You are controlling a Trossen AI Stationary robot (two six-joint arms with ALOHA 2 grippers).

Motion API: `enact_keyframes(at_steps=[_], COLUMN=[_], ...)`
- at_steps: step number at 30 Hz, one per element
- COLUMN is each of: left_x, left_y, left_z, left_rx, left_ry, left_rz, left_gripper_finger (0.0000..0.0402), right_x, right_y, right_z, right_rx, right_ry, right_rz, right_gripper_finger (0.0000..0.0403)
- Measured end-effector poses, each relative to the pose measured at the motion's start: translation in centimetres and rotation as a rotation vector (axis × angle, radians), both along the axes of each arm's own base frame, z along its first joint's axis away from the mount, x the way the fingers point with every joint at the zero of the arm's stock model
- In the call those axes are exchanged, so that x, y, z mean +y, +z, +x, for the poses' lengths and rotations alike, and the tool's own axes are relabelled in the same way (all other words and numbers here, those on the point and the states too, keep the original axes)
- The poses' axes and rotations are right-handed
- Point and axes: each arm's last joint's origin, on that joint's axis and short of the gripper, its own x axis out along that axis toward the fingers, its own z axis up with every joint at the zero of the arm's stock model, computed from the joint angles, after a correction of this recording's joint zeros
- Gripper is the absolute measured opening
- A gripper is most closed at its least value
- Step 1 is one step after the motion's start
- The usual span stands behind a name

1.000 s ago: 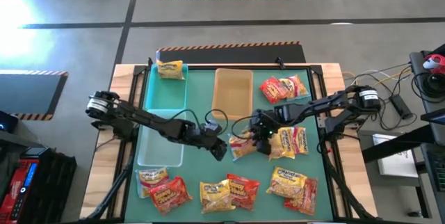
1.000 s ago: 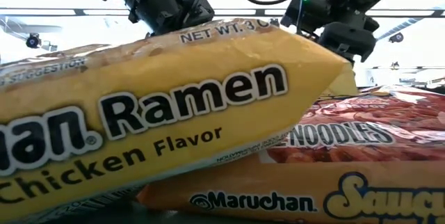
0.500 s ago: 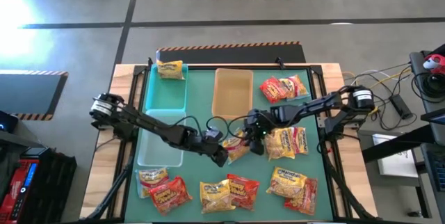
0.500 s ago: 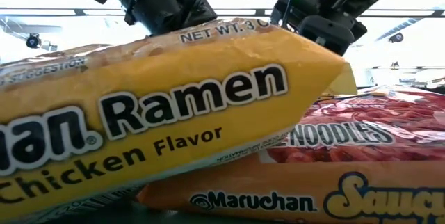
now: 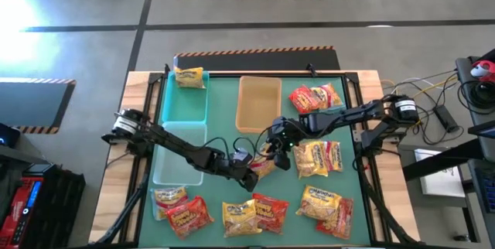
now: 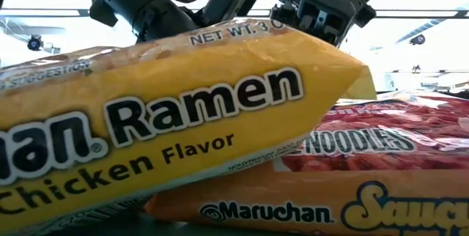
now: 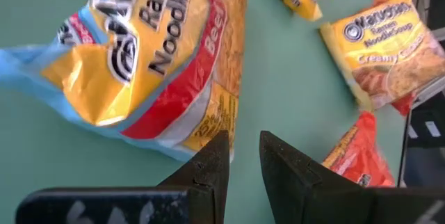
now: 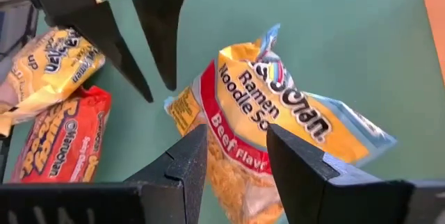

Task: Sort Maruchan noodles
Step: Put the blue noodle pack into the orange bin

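Note:
A yellow-and-red beef noodle packet [image 5: 264, 165] [image 7: 139, 57] [image 8: 292, 106] sits mid-table between my two grippers. My right gripper [image 5: 278, 147] [image 8: 236, 132] reaches in from the table's right, slanting down, part open above the packet. My left gripper [image 5: 251, 181] [image 7: 243, 137] comes from the left and hovers just beside the packet's opposite edge. Its fingers stand a narrow gap apart with only green mat between them. Other noodle packets lie along the near edge [image 5: 240, 218] and at the right [image 5: 321, 158]. My right gripper holds nothing; the beef packet [image 8: 236, 175] lies beyond its two fingers, the printed face turned up. The fingers slant down from the table's right. The packet spreads out ahead of the fingers, on the mat.
At the far left a teal tray [image 5: 184, 102] holds one yellow packet [image 5: 189, 76]. A clear tray [image 5: 176, 168] stands nearer, and a tan tray [image 5: 259, 102] at far centre. More packets lie far right [image 5: 315, 98]. A yellow chicken packet [image 6: 168, 119] fills the low view.
My left gripper has sunk and gone toward the near edge. My right gripper has risen and drifted toward the table's left and far side. Neither gap has changed.

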Motion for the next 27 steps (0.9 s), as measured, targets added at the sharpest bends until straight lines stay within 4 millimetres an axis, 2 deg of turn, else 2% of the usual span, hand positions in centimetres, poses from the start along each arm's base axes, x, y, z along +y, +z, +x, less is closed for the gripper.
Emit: enact_keyframes(at_steps=[10,17,23,27], left_x=[0.3,0.5,0.6,0.7], left_y=[-1.6,-2.4,-2.8,-2.9], left_z=[0.1,-0.4,-0.8,-1.0], left_rx=[0.048,0.140,0.189,0.206], left_ry=[0.046,0.063,0.074,0.086], left_rz=[0.014,0.025,0.052,0.066], left_gripper_finger=[0.0064,0.0064,0.0064,0.0064], right_x=[0.0,0.0,-0.1,-0.6], right_y=[2.6,3.9,3.3,2.1], right_z=[0.4,-0.4,-0.6,-0.8], right_rx=[0.093,0.234,0.256,0.311], right_ry=[0.002,0.056,0.085,0.019], right_rz=[-0.001,-0.034,-0.080,-0.210], right_gripper_finger=[0.0137,0.0137,0.0137,0.0137])
